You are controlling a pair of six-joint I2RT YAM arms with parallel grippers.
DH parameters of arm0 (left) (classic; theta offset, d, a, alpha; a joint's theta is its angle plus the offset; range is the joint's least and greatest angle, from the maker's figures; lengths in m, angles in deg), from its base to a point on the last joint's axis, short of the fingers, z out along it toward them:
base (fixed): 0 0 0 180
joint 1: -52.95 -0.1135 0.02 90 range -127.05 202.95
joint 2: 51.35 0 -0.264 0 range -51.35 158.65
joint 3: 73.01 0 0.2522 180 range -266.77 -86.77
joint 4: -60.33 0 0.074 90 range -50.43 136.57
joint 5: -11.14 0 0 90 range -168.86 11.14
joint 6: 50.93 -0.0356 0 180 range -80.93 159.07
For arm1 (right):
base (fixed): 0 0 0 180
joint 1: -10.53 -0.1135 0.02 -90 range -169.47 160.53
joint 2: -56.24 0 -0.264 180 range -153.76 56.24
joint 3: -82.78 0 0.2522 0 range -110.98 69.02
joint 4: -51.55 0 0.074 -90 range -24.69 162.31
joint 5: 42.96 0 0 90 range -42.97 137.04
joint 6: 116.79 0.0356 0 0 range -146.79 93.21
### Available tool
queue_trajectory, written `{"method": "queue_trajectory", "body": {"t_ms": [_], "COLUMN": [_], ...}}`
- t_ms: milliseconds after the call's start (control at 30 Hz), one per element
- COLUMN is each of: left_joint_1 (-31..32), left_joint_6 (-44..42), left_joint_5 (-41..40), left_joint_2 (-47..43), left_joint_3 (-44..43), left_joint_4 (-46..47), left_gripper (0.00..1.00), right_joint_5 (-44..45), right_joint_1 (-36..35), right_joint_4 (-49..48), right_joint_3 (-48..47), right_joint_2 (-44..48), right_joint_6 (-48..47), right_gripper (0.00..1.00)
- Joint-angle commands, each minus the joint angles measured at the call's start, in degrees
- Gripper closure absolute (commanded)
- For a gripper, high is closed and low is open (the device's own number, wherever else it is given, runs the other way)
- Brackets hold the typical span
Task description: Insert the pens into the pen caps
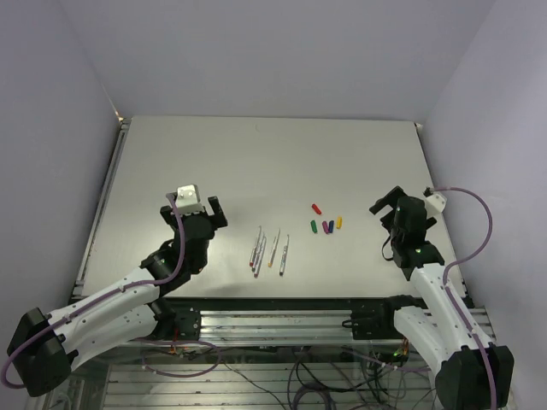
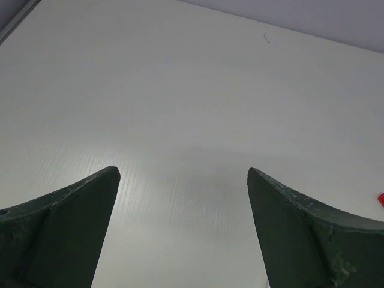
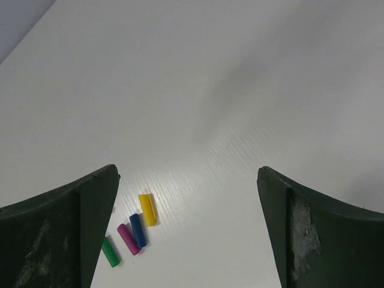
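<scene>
- Nearest the arm bases, the pens (image 1: 272, 252) lie in a tight bunch on the counter (image 1: 256, 154), roughly side by side and pointing near to far. I make out about five, though they sit too close together to count for certain. None of them wears a cap.
- Left of the pens and a little farther back, the left hand (image 2: 183, 177) hovers with its fingers spread wide and nothing between them. Its own camera sees little but plain counter below.
- Right of the pens and slightly farther off, the caps (image 1: 326, 227) lie loose in a short row. From left to right they are a green cap (image 1: 313, 226), a purple cap (image 1: 326, 228) just beside a blue cap (image 1: 331, 227), and a yellow cap (image 1: 338, 223).
- A red cap (image 1: 316, 207) sits alone just beyond that row.
- Well to the right of the caps, the right hand (image 3: 187, 171) hangs with its fingers likewise spread, gripping nothing. Four of the caps show low and to the left in its own view.
- By my reckoning the job has not started. No pen is seated in a cap and neither hand has picked anything up, so all five pairings are left to do.
- I see no tray, box or cup anywhere. The only things meant to take something in are the caps themselves, and none has a pen in it.
</scene>
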Motion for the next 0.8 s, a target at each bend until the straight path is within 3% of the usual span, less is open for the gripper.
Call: {"method": "queue_trajectory", "body": {"t_ms": [0, 500, 767], "left_joint_1": [-0.28, -0.28, -0.27], "left_joint_6": [1.0, -2.12, -1.82], "left_joint_5": [0.32, 4.32, 8.43], "left_joint_2": [-0.36, -0.4, 3.14], "left_joint_3": [-1.18, 0.12, -0.27], "left_joint_4": [0.4, 3.39, 4.01], "left_gripper": [0.01, 0.01, 0.01], "right_joint_5": [2.09, 1.32, -4.45], "right_joint_1": [0.15, 0.1, 0.17], "right_joint_4": [0.35, 0.59, -12.75], "right_joint_3": [-0.96, 0.66, 4.91], "right_joint_2": [0.04, 0.62, 3.3], "right_joint_6": [0.1, -7.11, -15.68], "right_gripper": [0.0, 0.0, 0.0]}}
